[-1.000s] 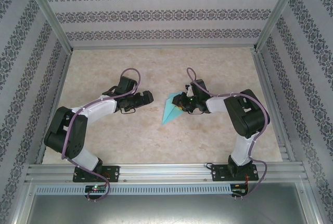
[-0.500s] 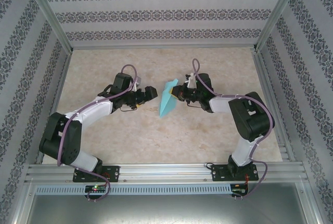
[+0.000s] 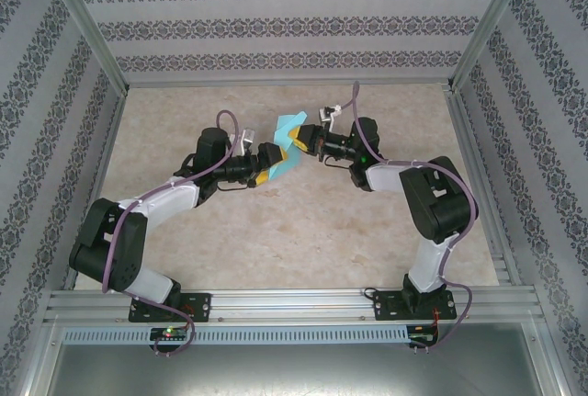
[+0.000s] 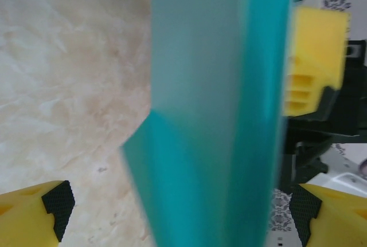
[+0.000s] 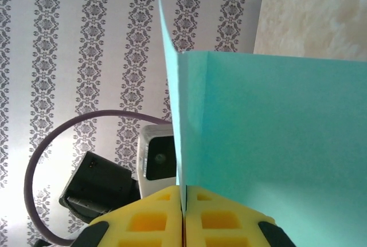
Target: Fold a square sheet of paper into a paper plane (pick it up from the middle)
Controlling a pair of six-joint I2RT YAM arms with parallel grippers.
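While the folded teal paper (image 3: 287,152) hangs in the air above the marbled tabletop (image 3: 303,221), towards the far middle of the scene, it sits between the two grippers, which meet there from left and right. The right gripper (image 3: 299,141) reaches in from the right, and its wrist view shows its yellow pads (image 5: 155,218) pressed together on the paper's (image 5: 269,138) lower edge, with one flap standing up edge-on from the pinch and a broad face spreading to the right. The left gripper (image 3: 273,162) comes in from the left and slightly nearer. In its own view the left gripper (image 4: 180,218) has its yellow fingertips (image 4: 28,215) spread wide, and the paper (image 4: 212,115) stands upright in the gap between them, blurred and apparently clear of both. Just beyond the sheet's right edge is one yellow pad (image 4: 315,58) of the right gripper.
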